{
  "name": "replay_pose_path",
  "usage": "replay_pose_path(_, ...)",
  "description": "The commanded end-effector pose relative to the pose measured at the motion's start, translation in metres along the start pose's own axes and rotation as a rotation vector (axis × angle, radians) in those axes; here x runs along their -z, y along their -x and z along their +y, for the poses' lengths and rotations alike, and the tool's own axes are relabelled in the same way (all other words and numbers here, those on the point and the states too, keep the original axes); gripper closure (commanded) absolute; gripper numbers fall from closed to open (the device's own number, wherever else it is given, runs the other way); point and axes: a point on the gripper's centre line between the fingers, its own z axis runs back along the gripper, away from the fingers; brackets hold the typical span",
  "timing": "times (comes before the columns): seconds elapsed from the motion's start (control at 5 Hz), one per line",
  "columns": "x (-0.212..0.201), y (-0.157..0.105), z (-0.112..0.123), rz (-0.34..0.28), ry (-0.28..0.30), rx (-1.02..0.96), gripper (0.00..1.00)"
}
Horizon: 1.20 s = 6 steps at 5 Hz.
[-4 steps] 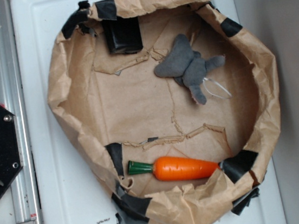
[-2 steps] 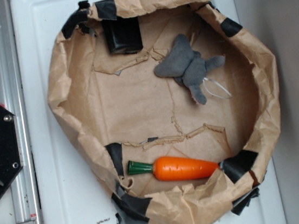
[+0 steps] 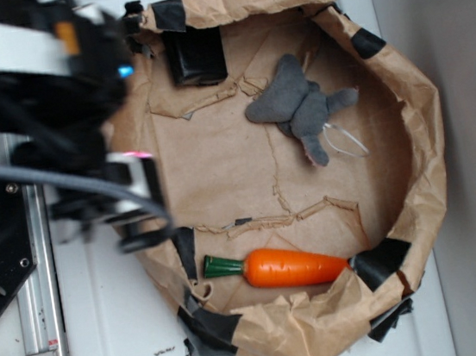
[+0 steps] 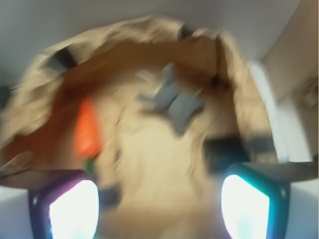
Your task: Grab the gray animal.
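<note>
The gray animal [image 3: 300, 107], a small plush elephant with a white string loop, lies in the upper right of the brown paper basin [image 3: 219, 163]; in the blurred wrist view the gray animal [image 4: 174, 99] shows ahead of the fingers. My gripper [image 3: 143, 216] has come in over the basin's left rim, far left of the toy. Its two fingers stand wide apart with only paper between them, so the gripper [image 4: 159, 209] is open and empty.
An orange carrot [image 3: 288, 267] with a green top lies at the basin's lower edge. A black block [image 3: 195, 55] sits at the upper left inside. Crumpled paper walls with black tape ring the basin. A metal rail [image 3: 41, 341] runs down the left.
The arm has swung into view from the upper left and now covers the basin's left rim. The gray animal and the carrot have not moved.
</note>
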Motion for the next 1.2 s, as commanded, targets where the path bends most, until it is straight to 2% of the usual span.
replay_pose_path(0.0, 0.084, -0.037, -0.024, -0.063, 0.012, 0.309, 0.0)
replay_pose_path(0.4, 0.141, -0.042, -0.014, 0.019, 0.065, 0.556, 0.0)
replay_pose_path(0.6, 0.15, -0.053, 0.01, 0.055, 0.068, 0.553, 0.0)
replay_pose_path(0.8, 0.139, -0.056, 0.03, 0.084, 0.053, 0.511, 0.0)
replay_pose_path(1.0, 0.122, -0.051, 0.029, 0.108, 0.063, 0.494, 0.0)
